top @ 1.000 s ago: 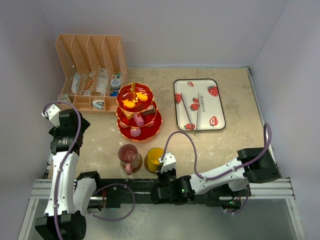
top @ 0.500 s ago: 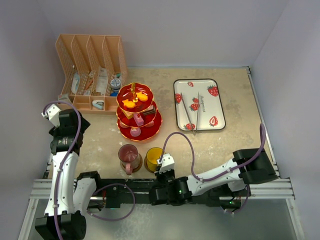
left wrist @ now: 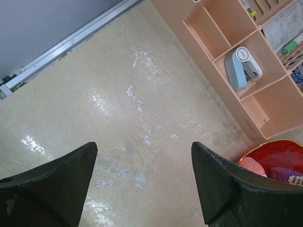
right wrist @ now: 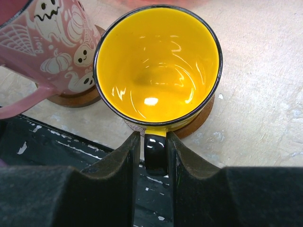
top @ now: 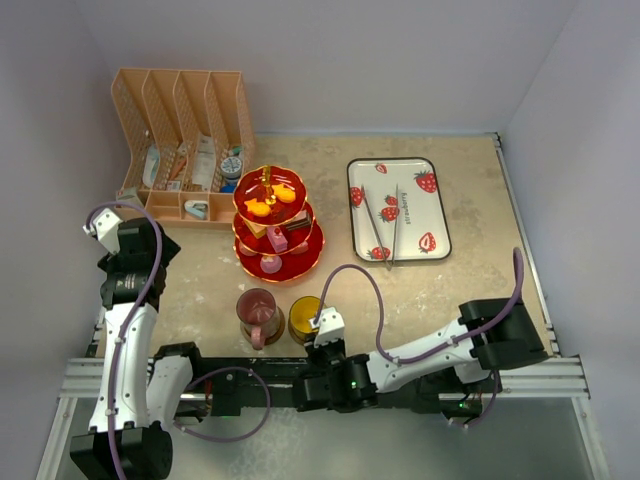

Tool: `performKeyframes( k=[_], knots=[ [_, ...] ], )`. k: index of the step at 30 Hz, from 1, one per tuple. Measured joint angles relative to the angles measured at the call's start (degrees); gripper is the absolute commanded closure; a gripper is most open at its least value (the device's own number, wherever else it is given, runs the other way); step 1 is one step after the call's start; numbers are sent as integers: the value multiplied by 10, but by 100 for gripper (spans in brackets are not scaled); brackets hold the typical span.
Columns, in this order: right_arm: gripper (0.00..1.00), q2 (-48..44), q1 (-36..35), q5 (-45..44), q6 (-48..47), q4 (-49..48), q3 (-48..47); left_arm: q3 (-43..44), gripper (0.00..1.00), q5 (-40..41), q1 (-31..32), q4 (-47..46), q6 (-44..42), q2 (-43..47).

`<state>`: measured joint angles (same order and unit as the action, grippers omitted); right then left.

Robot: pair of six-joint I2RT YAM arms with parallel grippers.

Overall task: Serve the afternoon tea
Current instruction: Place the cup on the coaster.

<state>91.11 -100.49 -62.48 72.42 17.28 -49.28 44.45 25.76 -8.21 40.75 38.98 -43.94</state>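
The red three-tier stand (top: pixel 277 225) with toy cakes stands at centre left; its bottom rim shows in the left wrist view (left wrist: pixel 279 158). The pink mug (top: pixel 259 315) and the yellow mug (top: pixel 305 317) sit on brown coasters near the front edge. In the right wrist view the yellow mug (right wrist: pixel 158 66) is empty and the pink mug (right wrist: pixel 49 45) stands to its left. My right gripper (right wrist: pixel 155 151) is opening around the yellow mug's black handle (right wrist: pixel 155 150). My left gripper (left wrist: pixel 142 189) is open and empty above bare table left of the stand.
A peach desk organiser (top: pixel 185 140) with small items stands at the back left. A white strawberry-print tray (top: pixel 398 208) holding metal tongs (top: pixel 385 225) lies at the back right. The black front rail (right wrist: pixel 57 146) runs just in front of the mugs' handles.
My right arm has shifted slightly left. The left arm has not moved.
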Motion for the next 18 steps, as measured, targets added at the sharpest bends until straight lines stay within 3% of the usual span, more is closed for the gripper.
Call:
performKeyframes(
  k=[14, 18],
  knots=[
    [60, 24, 0, 5, 57, 53, -37, 0, 22, 0, 0, 0, 0, -1],
    [52, 15, 0, 5, 74, 67, -37, 0, 22, 0, 0, 0, 0, -1]
  ],
)
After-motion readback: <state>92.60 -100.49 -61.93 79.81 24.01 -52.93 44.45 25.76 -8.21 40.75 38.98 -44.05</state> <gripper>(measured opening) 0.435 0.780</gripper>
